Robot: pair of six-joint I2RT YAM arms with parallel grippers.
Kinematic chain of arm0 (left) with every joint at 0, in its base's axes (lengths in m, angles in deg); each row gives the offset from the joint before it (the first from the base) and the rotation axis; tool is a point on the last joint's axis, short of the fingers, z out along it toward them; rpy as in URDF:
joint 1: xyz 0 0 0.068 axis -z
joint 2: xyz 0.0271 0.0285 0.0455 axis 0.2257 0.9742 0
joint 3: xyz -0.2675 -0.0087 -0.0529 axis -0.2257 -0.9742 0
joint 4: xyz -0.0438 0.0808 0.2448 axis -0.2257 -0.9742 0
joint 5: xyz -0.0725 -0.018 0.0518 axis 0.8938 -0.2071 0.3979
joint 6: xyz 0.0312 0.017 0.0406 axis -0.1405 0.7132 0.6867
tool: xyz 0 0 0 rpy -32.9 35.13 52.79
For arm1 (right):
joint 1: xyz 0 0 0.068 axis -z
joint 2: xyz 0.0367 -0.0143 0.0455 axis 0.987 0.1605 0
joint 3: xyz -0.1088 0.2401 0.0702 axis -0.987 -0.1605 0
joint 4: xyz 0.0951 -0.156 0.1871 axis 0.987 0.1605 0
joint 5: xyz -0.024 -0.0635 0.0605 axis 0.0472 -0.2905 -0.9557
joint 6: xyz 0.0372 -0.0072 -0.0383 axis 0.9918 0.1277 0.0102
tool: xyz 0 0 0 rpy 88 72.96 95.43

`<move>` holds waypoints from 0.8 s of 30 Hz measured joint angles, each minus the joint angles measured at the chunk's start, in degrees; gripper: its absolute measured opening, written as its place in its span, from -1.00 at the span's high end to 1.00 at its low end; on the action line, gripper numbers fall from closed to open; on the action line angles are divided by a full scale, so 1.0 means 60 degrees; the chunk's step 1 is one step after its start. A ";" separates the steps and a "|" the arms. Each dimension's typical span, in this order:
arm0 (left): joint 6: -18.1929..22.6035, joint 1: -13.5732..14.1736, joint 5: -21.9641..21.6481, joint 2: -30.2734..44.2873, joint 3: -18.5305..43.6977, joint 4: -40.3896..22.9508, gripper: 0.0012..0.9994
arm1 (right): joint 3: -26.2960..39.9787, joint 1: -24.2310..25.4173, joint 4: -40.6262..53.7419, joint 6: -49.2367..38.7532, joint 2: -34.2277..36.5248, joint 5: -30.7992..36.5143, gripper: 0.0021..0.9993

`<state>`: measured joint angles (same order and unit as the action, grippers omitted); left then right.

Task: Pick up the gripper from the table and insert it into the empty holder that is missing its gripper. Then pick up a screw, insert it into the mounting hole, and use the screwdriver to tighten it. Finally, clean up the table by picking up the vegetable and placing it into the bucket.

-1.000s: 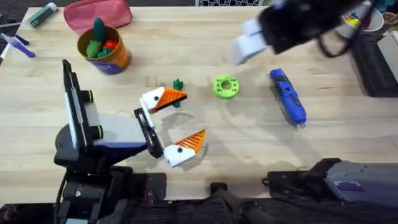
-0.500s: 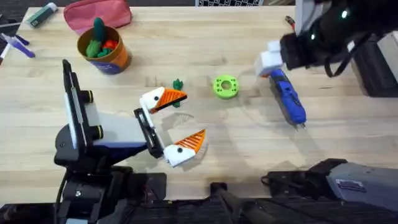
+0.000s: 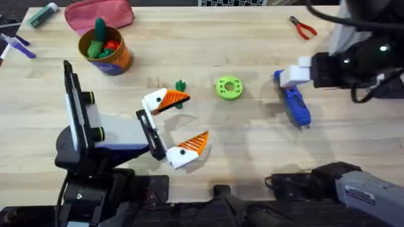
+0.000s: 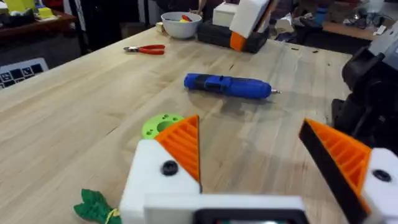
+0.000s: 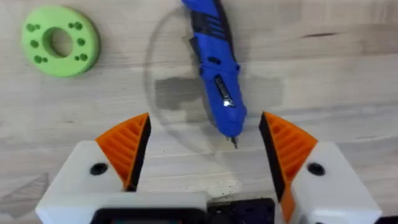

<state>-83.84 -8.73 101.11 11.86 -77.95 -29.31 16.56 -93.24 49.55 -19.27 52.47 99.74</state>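
Note:
The blue screwdriver (image 3: 295, 104) lies on the table at the right, its bit pointing toward the near edge. My right gripper (image 3: 293, 74) hovers open over its front half; in the right wrist view the screwdriver (image 5: 214, 68) lies ahead of the right gripper (image 5: 205, 149), not touching either orange pad. My left gripper (image 3: 180, 125) rests open at the table's middle, both fingers carrying orange pads. The small leafy vegetable (image 3: 180, 86) lies just beyond its far finger. The orange bucket (image 3: 120, 60) stands far left, holding toy vegetables. The loose gripper, the empty holder and the screw are out of view.
A lime-green disc (image 3: 228, 87) lies between the vegetable and the screwdriver. Red-handled pliers (image 3: 303, 27) lie at the far right, and a pink pouch (image 3: 98, 14) sits behind the bucket. A white bowl (image 4: 180, 23) stands beyond the pliers (image 4: 144, 49).
My right arm has swung right and toward the near edge, coming down from the far side of the table to the screwdriver's front half. The left arm has not moved.

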 joint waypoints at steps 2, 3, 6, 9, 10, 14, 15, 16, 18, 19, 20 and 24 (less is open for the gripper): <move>-0.0036 0.0000 0.0014 0.0003 0.0000 -0.0007 -0.54 | -0.0064 0.0455 0.0006 -0.0132 -0.0064 -0.0094 -0.98; -0.0033 0.0000 0.0027 0.0000 0.0000 -0.0007 -0.24 | -0.0086 0.0709 -0.0045 -0.0203 -0.0064 -0.0119 -0.99; -0.0023 0.0000 0.0033 0.0003 0.0000 -0.0004 0.53 | -0.0199 0.1392 -0.0326 -0.0297 -0.0033 -0.0187 -0.99; -0.0023 0.0000 0.0040 0.0000 0.0000 -0.0010 0.95 | -0.0339 0.2054 -0.0703 -0.0645 0.0204 -0.0624 -0.99; -0.0031 0.0000 0.0044 0.0002 0.0000 -0.0011 0.97 | -0.0386 0.2233 -0.0790 -0.0830 0.0320 -0.0837 -0.99; -0.0029 0.0000 0.0041 0.0002 0.0000 -0.0011 0.96 | -0.0512 0.2856 -0.1109 -0.1782 0.1077 -0.1750 -0.99; -0.0029 0.0000 0.0044 0.0004 0.0000 -0.0011 0.96 | -0.0513 0.2947 -0.1213 -0.2013 0.1266 -0.1900 -0.98; -0.0029 0.0000 0.0041 0.0004 0.0000 -0.0011 0.96 | -0.0513 0.3042 -0.1338 -0.2316 0.1504 -0.2050 -0.99; -0.0029 0.0000 0.0043 0.0000 0.0000 -0.0011 0.96 | -0.0513 0.3105 -0.1551 -0.2915 0.1911 -0.2223 -0.99; -0.0029 0.0000 0.0043 0.0004 0.0000 -0.0011 0.96 | -0.0513 0.3097 -0.1669 -0.3218 0.2099 -0.2291 -0.98; -0.0029 0.0000 0.0042 0.0002 0.0000 -0.0011 0.96 | -0.0513 0.3078 -0.1769 -0.3470 0.2253 -0.2347 -0.98; -0.0029 0.0000 0.0044 0.0001 0.0000 -0.0011 0.96 | -0.0527 0.2999 -0.2165 -0.4351 0.2735 -0.2437 -0.99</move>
<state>-84.02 -8.73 101.37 11.87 -77.95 -29.37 13.40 -75.24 36.57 -45.38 68.88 85.12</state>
